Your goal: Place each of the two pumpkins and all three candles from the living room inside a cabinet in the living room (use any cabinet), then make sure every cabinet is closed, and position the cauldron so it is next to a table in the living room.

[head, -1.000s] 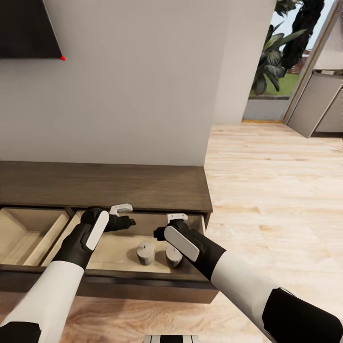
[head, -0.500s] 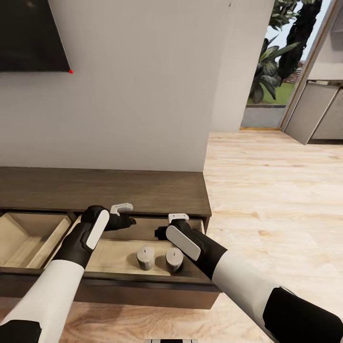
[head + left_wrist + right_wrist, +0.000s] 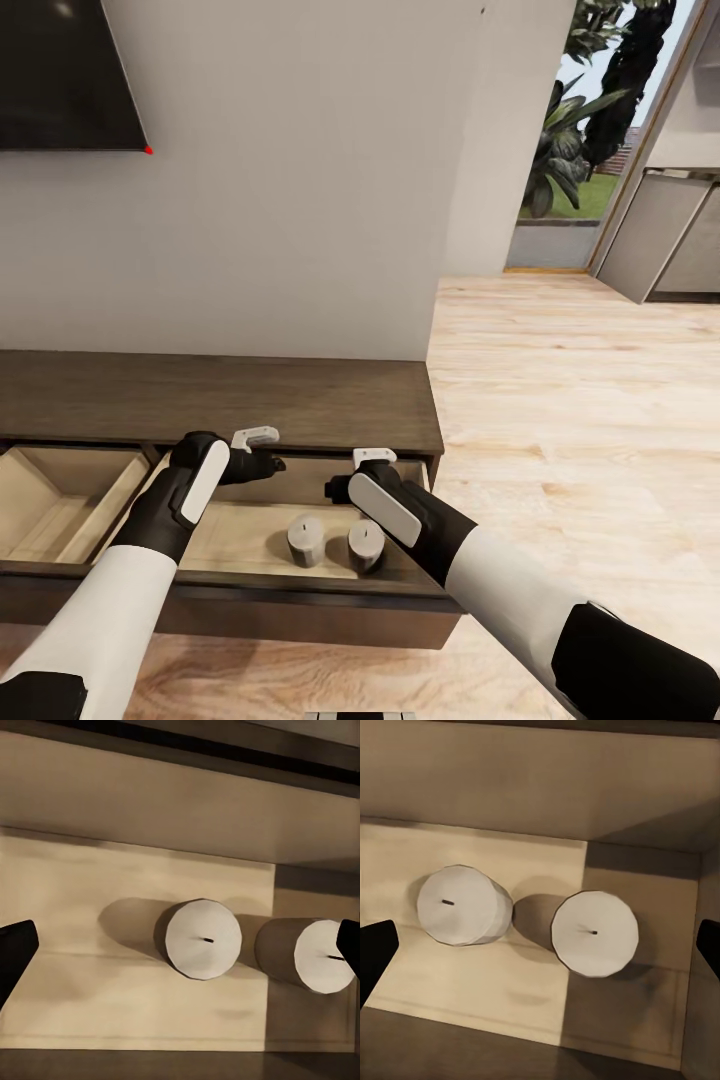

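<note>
The long dark brown cabinet (image 3: 220, 395) stands against the wall with both its drawers pulled out. Two beige-grey candles (image 3: 306, 540) (image 3: 366, 545) stand upright side by side on the right drawer's pale floor. My left gripper (image 3: 268, 455) hovers open above the drawer's back left part. My right gripper (image 3: 345, 478) hovers open just above and behind the candles. The left wrist view looks down on the candles (image 3: 202, 939) (image 3: 322, 956) between wide-apart fingertips (image 3: 15, 952). So does the right wrist view (image 3: 461, 905) (image 3: 594, 933). The pumpkins and the cauldron are out of view.
The left drawer (image 3: 60, 490) is open with a bare pale inside. A dark screen (image 3: 60, 70) hangs on the wall above. Light wooden floor (image 3: 580, 400) stretches to the right toward a doorway with plants (image 3: 570, 150) and a grey unit (image 3: 670, 235).
Since a second ago my body has moved slightly, shifting the room and drawers down in the head picture while my arms stay put in it. The candles and drawers keep their places, and nothing differs over the last half second.
</note>
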{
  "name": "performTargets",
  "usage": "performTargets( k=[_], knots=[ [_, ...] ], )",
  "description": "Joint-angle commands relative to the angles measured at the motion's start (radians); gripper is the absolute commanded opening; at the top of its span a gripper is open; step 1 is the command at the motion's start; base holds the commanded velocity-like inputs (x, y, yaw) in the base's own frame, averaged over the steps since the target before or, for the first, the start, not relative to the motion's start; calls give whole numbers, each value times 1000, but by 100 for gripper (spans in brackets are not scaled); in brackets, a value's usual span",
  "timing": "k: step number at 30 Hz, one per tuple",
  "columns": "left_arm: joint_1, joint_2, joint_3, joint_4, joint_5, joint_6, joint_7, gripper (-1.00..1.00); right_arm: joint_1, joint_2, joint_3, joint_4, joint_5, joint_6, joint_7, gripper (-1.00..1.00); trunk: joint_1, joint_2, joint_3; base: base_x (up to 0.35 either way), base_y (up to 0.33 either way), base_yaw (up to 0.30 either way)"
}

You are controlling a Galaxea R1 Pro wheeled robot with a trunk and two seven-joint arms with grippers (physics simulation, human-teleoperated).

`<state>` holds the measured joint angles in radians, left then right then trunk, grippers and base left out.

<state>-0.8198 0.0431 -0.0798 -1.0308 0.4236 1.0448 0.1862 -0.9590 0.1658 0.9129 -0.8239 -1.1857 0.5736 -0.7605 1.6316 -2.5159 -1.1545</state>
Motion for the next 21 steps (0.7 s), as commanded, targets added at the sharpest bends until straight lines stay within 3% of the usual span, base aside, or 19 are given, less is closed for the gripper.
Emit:
performTargets(
  k=[1, 7, 21],
  knots=[
    [-1, 1, -3, -1, 11, 2, 10, 100, -1, 0, 3, -1, -6, 2, -7, 100, 0, 0, -1, 0, 0, 0],
    [-1, 1, -3, -1, 11, 2, 10, 100, -1, 0, 3, -1, -6, 2, -7, 100, 0, 0, -1, 0, 0, 0],
    [14, -5, -3, -5, 9, 2, 20, 100, 0, -6, 7, -10, -2, -54, -8, 100, -6, 3, 53, 0, 0, 0]
  ],
)
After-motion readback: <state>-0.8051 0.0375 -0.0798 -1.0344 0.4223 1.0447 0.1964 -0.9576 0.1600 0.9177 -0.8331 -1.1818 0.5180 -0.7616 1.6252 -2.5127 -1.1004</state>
